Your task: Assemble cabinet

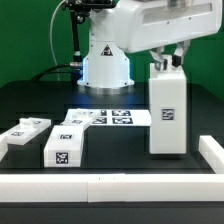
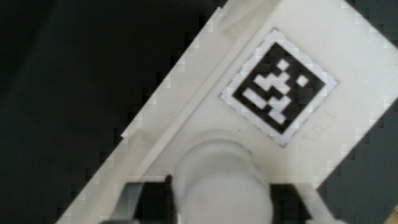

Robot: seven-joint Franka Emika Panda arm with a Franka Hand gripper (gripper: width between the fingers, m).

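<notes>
Front border rail (image 1: 110, 185) edges the table as the gripper (image 1: 167, 64) clamps the top of the cabinet piece (image 1: 168, 115). The piece stands directly beneath it at the exterior view's right, long axis vertical. A flat panel (image 1: 25, 128) lies close by, left. No compartment shows.

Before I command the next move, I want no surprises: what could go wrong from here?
1. The tool grips only the top of the tall white tagged plastic cabinet box, so the box could tip or swing.
2. The thin flat white marker board lies close by its base; sliding might catch it.
</notes>
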